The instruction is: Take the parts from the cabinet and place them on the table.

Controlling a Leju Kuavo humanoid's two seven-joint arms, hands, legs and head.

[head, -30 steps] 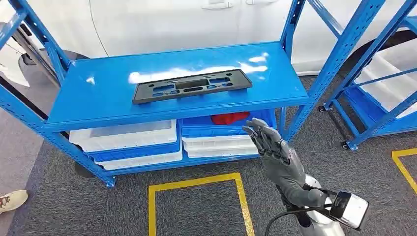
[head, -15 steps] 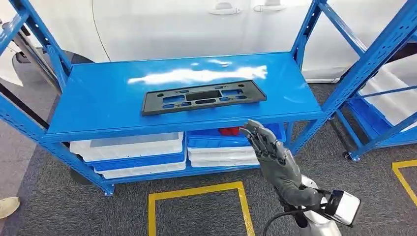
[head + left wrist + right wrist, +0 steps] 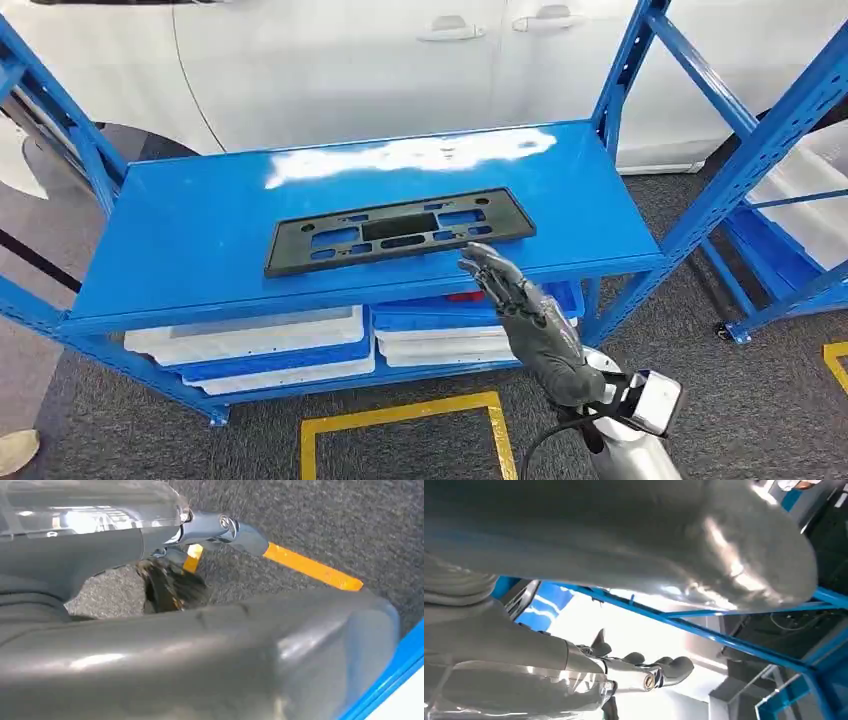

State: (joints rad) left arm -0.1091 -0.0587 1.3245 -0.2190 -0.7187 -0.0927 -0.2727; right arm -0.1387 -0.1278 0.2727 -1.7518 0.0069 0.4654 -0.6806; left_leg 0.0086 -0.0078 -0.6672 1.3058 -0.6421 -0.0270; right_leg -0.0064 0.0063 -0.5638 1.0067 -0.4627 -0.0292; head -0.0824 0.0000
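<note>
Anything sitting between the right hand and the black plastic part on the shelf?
No. In the head view the right hand reaches toward the black plastic part, with just bare blue shelf top between them.

The shelf [image 3: 200,250] hides most of a red thing [image 3: 462,296], perhaps cloth, in a bin.
</note>
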